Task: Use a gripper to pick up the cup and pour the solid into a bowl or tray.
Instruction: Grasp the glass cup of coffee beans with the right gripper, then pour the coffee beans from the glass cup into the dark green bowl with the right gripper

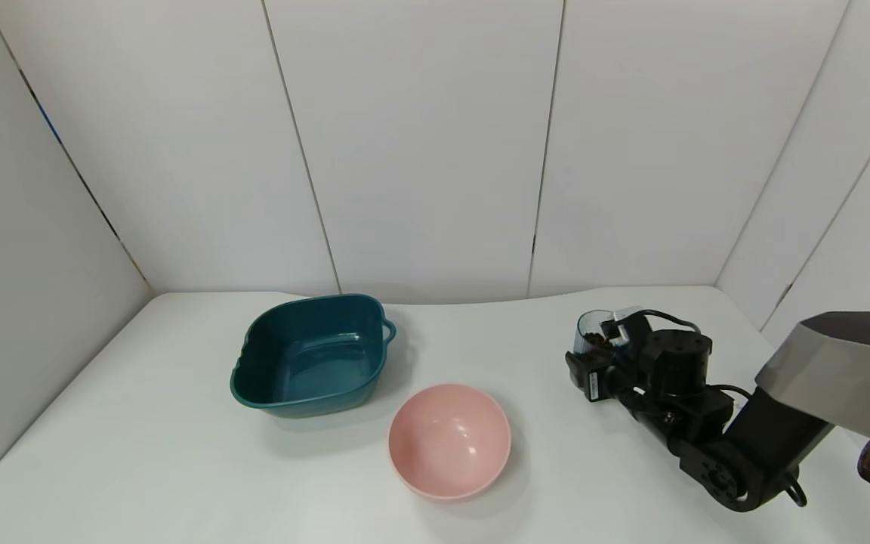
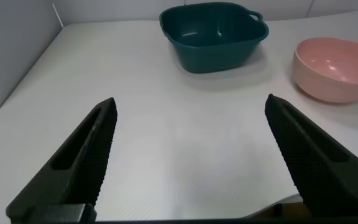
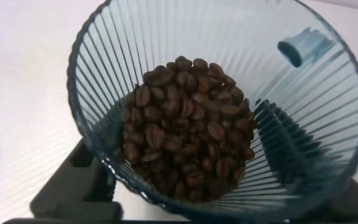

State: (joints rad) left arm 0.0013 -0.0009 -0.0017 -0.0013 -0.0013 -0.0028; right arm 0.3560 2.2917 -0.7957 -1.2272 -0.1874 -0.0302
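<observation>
White walls stand behind a white table (image 1: 140, 423); on its right side the right gripper (image 1: 593, 363) has its open fingers around the cup (image 1: 592, 334), just starting to close — the cup stands upright with brown beans (image 3: 188, 127) piled inside; the teal basin (image 1: 310, 355) sits well apart to the left, just beside a pink bowl (image 1: 450, 440); the left gripper (image 2: 188, 158) hangs low over the table's left part, spread wide — it holds nothing.

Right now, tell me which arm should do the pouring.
Right. The right gripper already has its jaws around the cup of beans, right of the pink bowl. The left gripper is open, holds nothing, and is well short of the basin.
</observation>
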